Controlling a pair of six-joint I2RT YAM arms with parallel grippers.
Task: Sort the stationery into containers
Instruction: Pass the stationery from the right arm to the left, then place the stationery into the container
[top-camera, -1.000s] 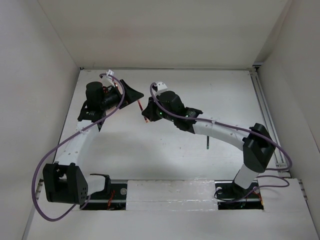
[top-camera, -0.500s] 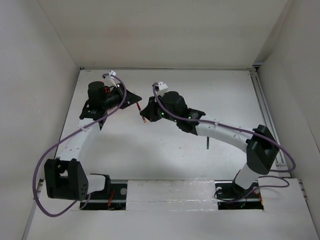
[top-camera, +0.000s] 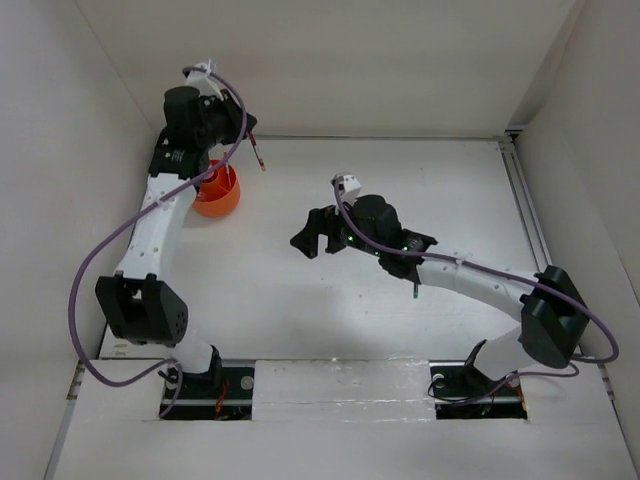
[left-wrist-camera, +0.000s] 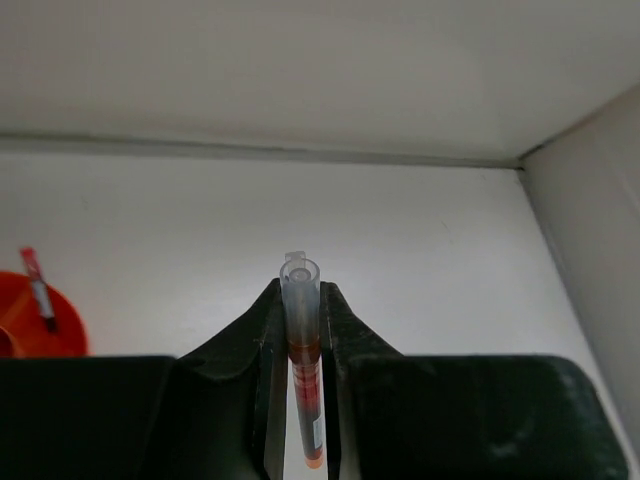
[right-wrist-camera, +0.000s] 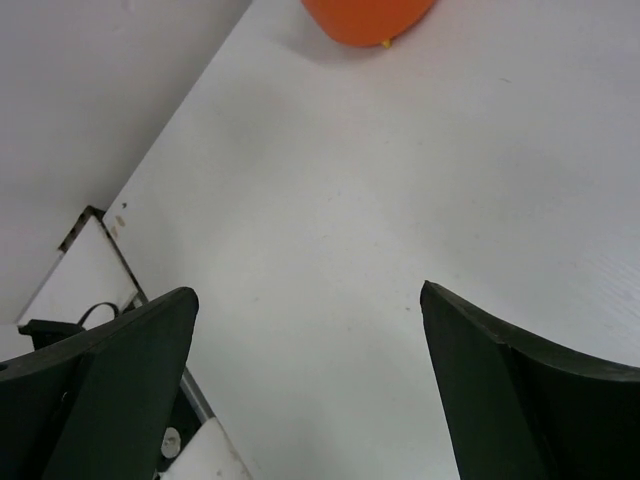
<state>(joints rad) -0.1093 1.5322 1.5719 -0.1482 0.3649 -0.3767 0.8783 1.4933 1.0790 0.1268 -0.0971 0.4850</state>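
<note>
Since a second ago your left arm (top-camera: 160, 215) has swung up and away from the middle of the table (top-camera: 400, 180) into the far left corner, and the orange cup (top-camera: 217, 190) it was hiding now shows below it, close to the left wall. Your right arm (top-camera: 470, 280) has pulled back from that meeting point toward the centre. Your left gripper (left-wrist-camera: 301, 295) is pinching a red-white pen (left-wrist-camera: 303, 350) between its fingers; in the wrist view the clear end sticks out past the fingertips and the red part hangs out below them. From above, the pen's red tip (top-camera: 258, 156) juts out to the right of the wrist, beside the cup rather than over it. In the left wrist view the cup (left-wrist-camera: 35, 325) lies at the left edge with a second red-white pen (left-wrist-camera: 38, 290) standing tilted inside it. Your right gripper (right-wrist-camera: 307, 292) is spread wide with only bare table between its fingers, and the cup (right-wrist-camera: 365, 18) lies well ahead of it. A dark green pen (top-camera: 415, 290) lies on the table, half hidden under your right arm.
</note>
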